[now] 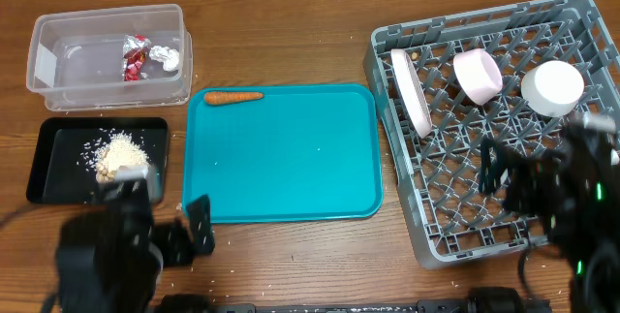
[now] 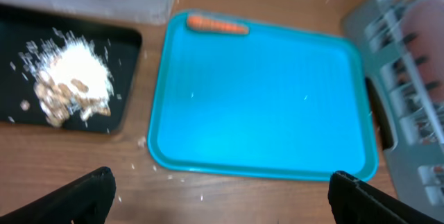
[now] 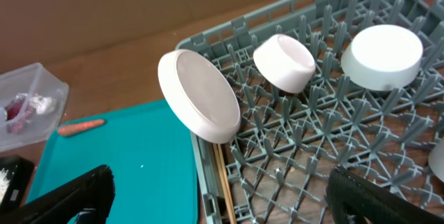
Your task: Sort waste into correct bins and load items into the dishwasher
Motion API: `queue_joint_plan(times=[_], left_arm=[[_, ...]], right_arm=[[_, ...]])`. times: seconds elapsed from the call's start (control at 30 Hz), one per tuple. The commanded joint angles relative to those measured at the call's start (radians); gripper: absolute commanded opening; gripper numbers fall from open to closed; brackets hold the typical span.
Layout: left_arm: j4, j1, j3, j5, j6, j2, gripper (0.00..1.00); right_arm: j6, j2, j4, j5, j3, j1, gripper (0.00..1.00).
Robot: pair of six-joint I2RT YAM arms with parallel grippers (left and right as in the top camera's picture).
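Observation:
The clear tub (image 1: 68, 66) at the back left holds red and silver wrappers (image 1: 143, 58). The black tray (image 1: 58, 172) holds whitish scraps and peanut shells (image 1: 118, 155), also seen in the left wrist view (image 2: 69, 78). The grey rack (image 1: 455, 206) holds an upright white plate (image 1: 412, 90), a pink bowl (image 1: 478, 74) and a white cup (image 1: 552, 87). Chopsticks (image 3: 223, 182) lie inside the rack's left wall. My left gripper (image 2: 222, 196) is open and empty over bare wood in front of the teal tray. My right gripper (image 3: 222, 200) is open and empty above the rack's right part.
A large teal tray (image 1: 291, 158) lies between the bins and the rack. A small orange carrot-like piece (image 1: 232, 97) lies at its back left corner. Small white crumbs dot the wood (image 2: 156, 168) near the tray's front. Another white item's edge (image 3: 437, 158) shows in the rack.

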Motion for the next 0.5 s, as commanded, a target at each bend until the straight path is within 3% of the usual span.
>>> queue_joint_plan(times=[0.0,0.1,0.47], left_arm=[[0.026,-0.002,-0.022,-0.019,0.003,-0.08,1.0],[0.039,-0.002,-0.022,-0.02,-0.018,-0.126,1.0],[-0.134,-0.002,-0.023,-0.02,-0.018,-0.127,1.0]], right_arm=[[-0.018,-0.049,0.02,0.002,-0.103,-0.001,1.0],[-0.018,-0.055,0.003,0.002,-0.135,-0.001,1.0],[-0.018,-0.042,-0.041,0.002,-0.135,-0.001,1.0]])
